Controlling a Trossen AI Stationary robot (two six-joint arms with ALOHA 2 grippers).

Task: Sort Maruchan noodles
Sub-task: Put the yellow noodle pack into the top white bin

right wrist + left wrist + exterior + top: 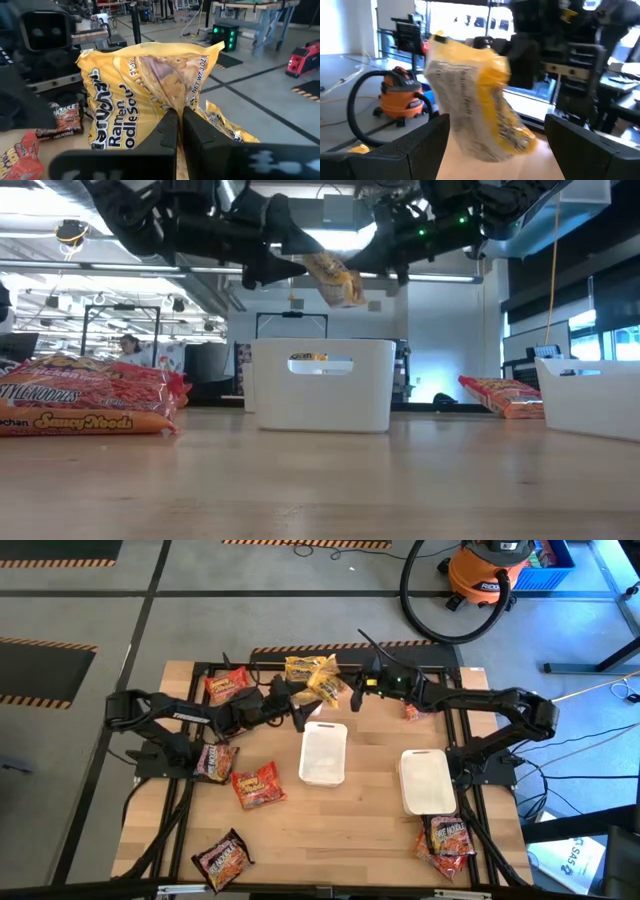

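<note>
A yellow noodle packet (335, 280) hangs in the air above the table's far middle, with my right gripper (352, 690) shut on it. My left gripper (298, 718) stands open just left of it. In the left wrist view its two fingers stand on either side of the packet (480, 105) with gaps, touching nothing. A second yellow packet (300, 668) lies in a white tray behind. Red-orange packets (228, 685) (258, 785) and dark packets (215, 762) (224, 858) lie flat on the left half. My right gripper pinches a crinkled edge of the yellow packet (175, 102) between its two shut fingers. The fingers come at it about level, from the table's right. The packet fans out beyond the fingertips, is lifted clear of the table, and hangs tilted.
Three white trays stand on the table, one at the middle (323, 752), one behind it and one to the right (428, 780). More packets lie at the near right (448, 838), and one red-orange packet lies under the right arm (415, 712). An orange shop vacuum (490, 570) stands on the floor beyond.
</note>
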